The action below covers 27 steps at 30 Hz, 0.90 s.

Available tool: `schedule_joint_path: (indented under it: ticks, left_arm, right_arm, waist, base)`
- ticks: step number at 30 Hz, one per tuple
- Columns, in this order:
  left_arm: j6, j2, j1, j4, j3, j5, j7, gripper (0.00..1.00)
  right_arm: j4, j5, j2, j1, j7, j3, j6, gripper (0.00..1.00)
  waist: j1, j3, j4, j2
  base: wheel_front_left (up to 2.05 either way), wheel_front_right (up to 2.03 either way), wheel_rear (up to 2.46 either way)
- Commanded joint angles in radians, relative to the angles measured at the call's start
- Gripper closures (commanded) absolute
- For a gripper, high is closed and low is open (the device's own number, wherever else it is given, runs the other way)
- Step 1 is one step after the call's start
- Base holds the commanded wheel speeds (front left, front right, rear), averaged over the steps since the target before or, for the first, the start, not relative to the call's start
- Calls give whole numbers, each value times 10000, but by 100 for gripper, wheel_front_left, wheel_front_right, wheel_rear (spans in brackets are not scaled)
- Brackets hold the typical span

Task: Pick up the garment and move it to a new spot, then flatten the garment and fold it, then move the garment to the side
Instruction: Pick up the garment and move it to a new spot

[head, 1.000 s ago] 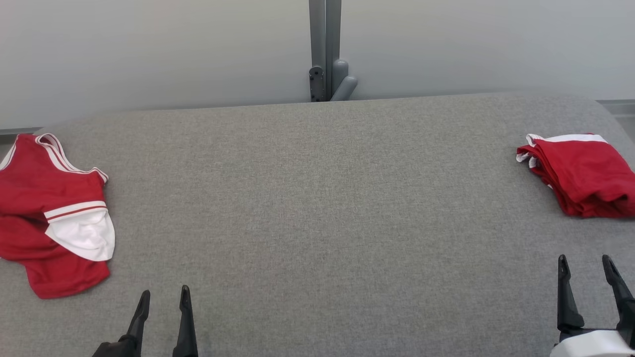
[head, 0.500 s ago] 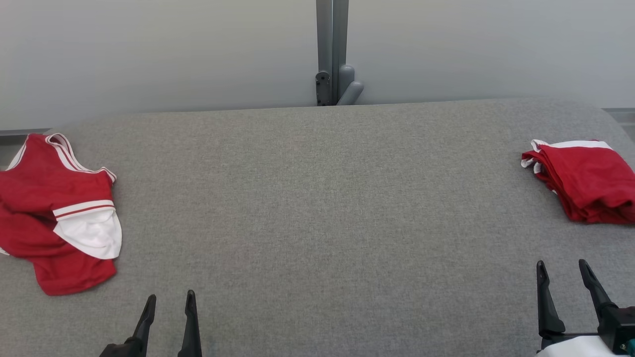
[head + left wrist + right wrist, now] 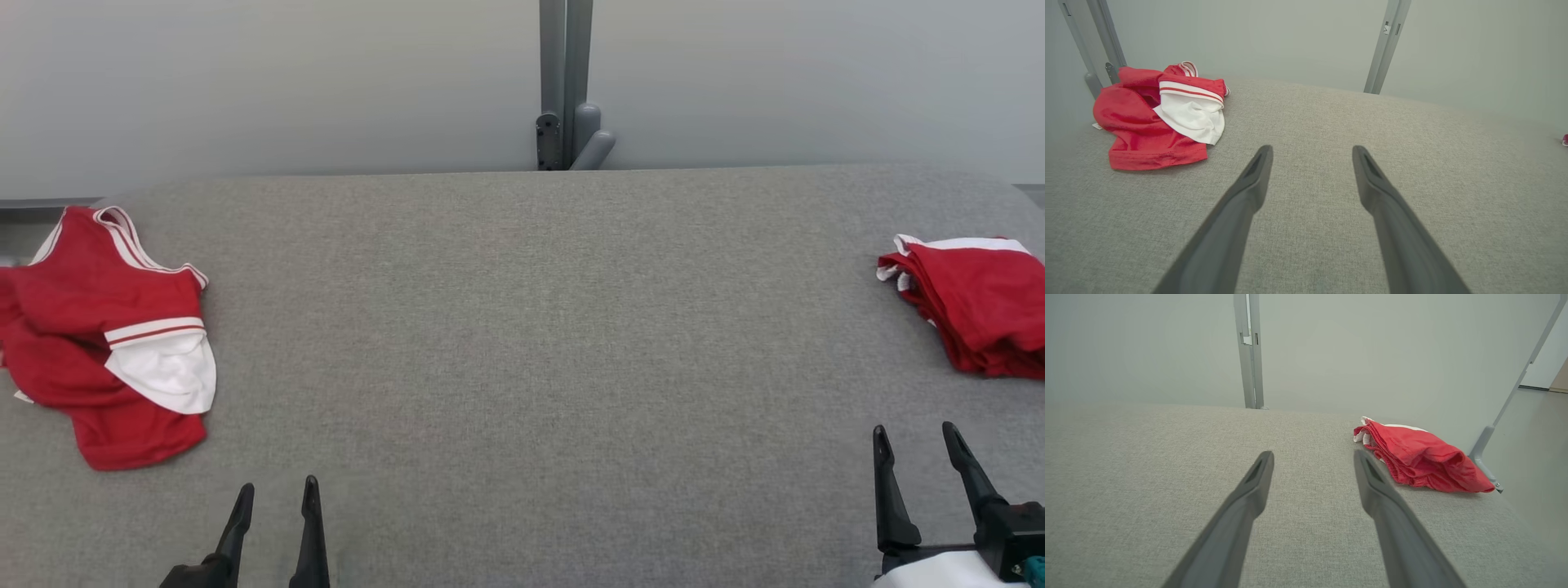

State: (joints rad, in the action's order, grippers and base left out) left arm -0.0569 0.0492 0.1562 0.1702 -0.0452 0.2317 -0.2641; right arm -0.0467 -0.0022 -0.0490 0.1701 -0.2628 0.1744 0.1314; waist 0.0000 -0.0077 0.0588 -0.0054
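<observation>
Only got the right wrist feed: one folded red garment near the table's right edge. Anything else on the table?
Observer: Yes. A crumpled red-and-white garment lies at the far left of the table, not flattened.
Operator: Left hand on it?
Observer: No. The left hand is open and empty, nearer the robot than the garment and to its right, not touching it.
Operator: Which part faces that hand?
Observer: In the left wrist view the red hem lies nearest, with a white panel draped over the red just behind it.
</observation>
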Motion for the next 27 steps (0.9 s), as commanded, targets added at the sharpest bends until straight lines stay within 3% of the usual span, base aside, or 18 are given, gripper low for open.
schedule_joint_path:
  ticks: [1, 16, 27]
  left_arm:
    - [35, 27, -86, 8, 33, -93, -1, 0]
    - [139, 27, 292, -182, 679, -196, -3, 0]
    - [672, 22, 640, -854, 1501, 419, -3, 0]
  right_arm:
    - [74, 14, -28, 62, -28, -56, -14, 0]
    - [-71, -91, -27, -185, -28, -857, -14, 0]
    - [-578, -149, -136, -1058, -28, -2063, -14, 0]
  waist:
    - [0, -21, 336, 54]
    - [0, -225, 4163, 54]
    - [0, 55, 4542, 54]
  base:
    - [0, 0, 0]
    - [0, 0, 0]
    - [0, 0, 0]
